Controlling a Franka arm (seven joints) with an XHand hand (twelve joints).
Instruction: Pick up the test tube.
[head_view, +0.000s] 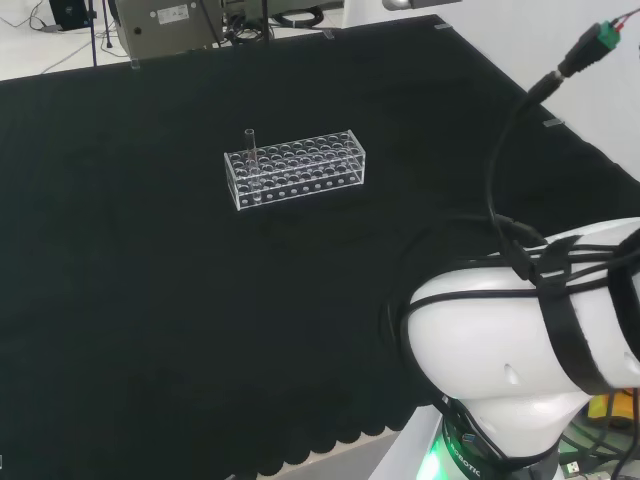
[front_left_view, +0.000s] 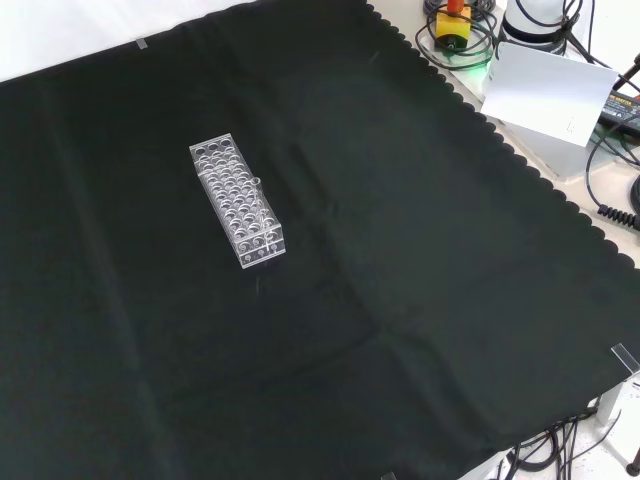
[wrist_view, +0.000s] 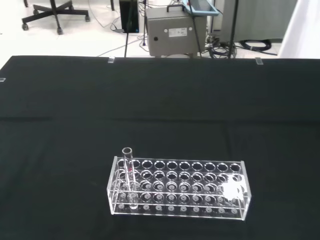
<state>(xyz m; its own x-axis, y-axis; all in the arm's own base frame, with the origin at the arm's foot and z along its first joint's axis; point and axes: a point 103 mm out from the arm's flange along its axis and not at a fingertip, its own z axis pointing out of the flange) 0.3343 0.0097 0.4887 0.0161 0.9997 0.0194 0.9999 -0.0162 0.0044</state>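
A clear plastic test tube rack (head_view: 297, 168) with many round holes stands on the black cloth. One clear test tube (head_view: 250, 148) stands upright in a hole at the rack's left end in the head view. In the front view the rack (front_left_view: 236, 199) lies left of centre, and the tube (front_left_view: 257, 196) is near its nearer end. In the wrist view the rack (wrist_view: 177, 188) is some way off, with the tube (wrist_view: 128, 170) rising from one end and a small red mark on it. Nothing touches the tube.
The arm's white links (head_view: 520, 340) with black cables fill the lower right of the head view. A grey box (wrist_view: 176, 31) stands on the floor beyond the bench. A white block (front_left_view: 545, 95) and cables lie past the scalloped cloth edge in the front view.
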